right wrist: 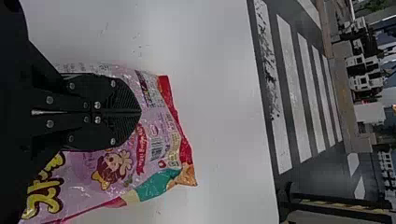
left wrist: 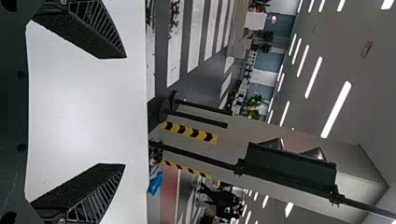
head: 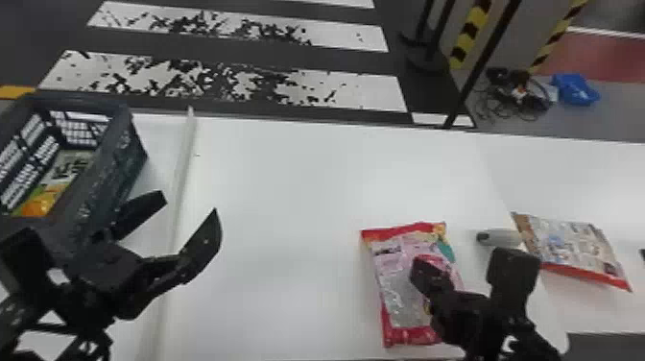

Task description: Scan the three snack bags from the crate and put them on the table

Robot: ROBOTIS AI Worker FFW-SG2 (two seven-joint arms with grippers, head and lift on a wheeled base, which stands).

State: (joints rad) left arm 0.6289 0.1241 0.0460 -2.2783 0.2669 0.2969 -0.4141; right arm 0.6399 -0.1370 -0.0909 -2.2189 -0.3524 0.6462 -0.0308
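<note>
In the head view my left gripper (head: 189,206) stands open just right of the crate (head: 103,192), and in the left wrist view that gripper (left wrist: 123,111) has nothing between its fingers. One green-and-orange snack bag (head: 53,185) lies inside the crate. My right gripper (head: 427,276) is over a pink snack bag (head: 400,288) on the white table. In the right wrist view the right gripper (right wrist: 140,112) is shut, its fingers together in front of the pink bag (right wrist: 149,126), whose barcode faces up. Whether they touch it, I cannot tell. A brown-and-red snack bag (head: 571,242) lies farther right.
A grey handheld device (head: 501,237), possibly the scanner, lies between the two bags on the right. A raised white strip (head: 180,182) crosses the table (head: 288,192) beside the crate. Black posts stand on the floor beyond the table's far edge.
</note>
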